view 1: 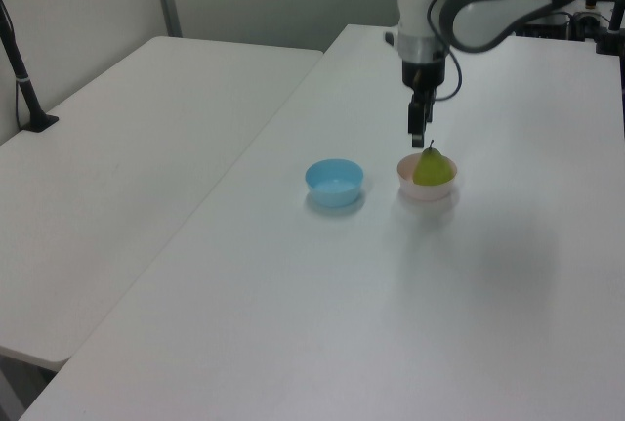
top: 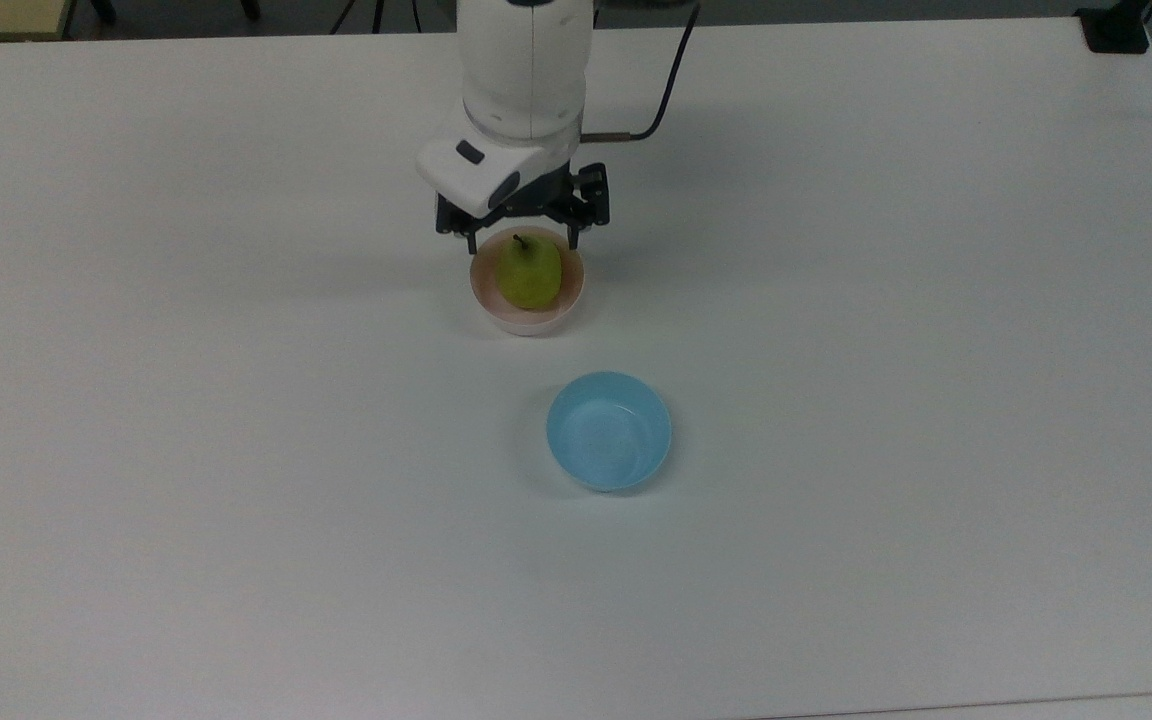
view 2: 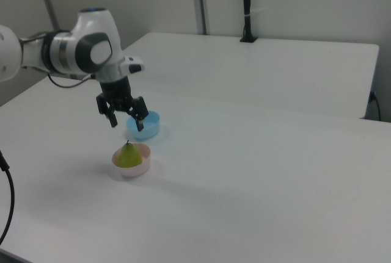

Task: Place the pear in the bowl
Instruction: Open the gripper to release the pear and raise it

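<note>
**Pear resting in the pink bowl, gripper open above it**

The pear sits inside the pale pink bowl, stem pointing up in the right view and the left view. Its yellow-green body fills most of the bowl's inside and rises above the rim. In the top view the dark stem points toward the robot arm.

The gripper hangs above the bowl with its two fingers spread apart and nothing between them. In the right view the gripper is plainly clear of the pear, with a gap of air between the fingertips and the stem. In the left view the gripper hangs straight down just above the pear's stem, a little toward the left view's left of it.

The light blue bowl stands apart from the pink bowl on the white table. In the top view it lies below and slightly to the top view's right of the pink bowl; in the left view the blue bowl is near the pink bowl, to the left view's left of it. In the right view it stands behind the pink bowl, partly covered by the gripper's fingers.

A black cable runs along the arm's wrist, above the pink bowl in the top view.
</note>
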Motion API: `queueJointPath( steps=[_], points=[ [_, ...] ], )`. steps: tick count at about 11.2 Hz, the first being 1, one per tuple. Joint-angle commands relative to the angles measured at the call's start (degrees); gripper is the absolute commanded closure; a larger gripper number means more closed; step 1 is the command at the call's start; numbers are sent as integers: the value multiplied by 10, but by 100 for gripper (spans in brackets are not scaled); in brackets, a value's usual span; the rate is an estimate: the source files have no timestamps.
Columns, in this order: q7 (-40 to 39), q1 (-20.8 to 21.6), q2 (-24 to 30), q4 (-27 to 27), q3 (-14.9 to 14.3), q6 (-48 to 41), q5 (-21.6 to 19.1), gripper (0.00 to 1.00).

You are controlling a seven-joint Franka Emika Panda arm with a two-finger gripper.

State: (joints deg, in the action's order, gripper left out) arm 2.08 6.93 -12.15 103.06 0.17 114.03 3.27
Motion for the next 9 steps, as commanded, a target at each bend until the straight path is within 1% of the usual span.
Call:
queueJointPath(
  steps=[1,3,4,6,9],
  points=[
    [36,-9,62,-26,-10,-74,1,0],
    [37,-20,98,-30,-11,-111,-1,0],
    [38,-28,109,-45,-11,-135,-2,0],
    [38,-39,112,-91,-12,-188,-7,0],
    [38,-40,113,-91,-14,-189,-7,0]
  ],
)
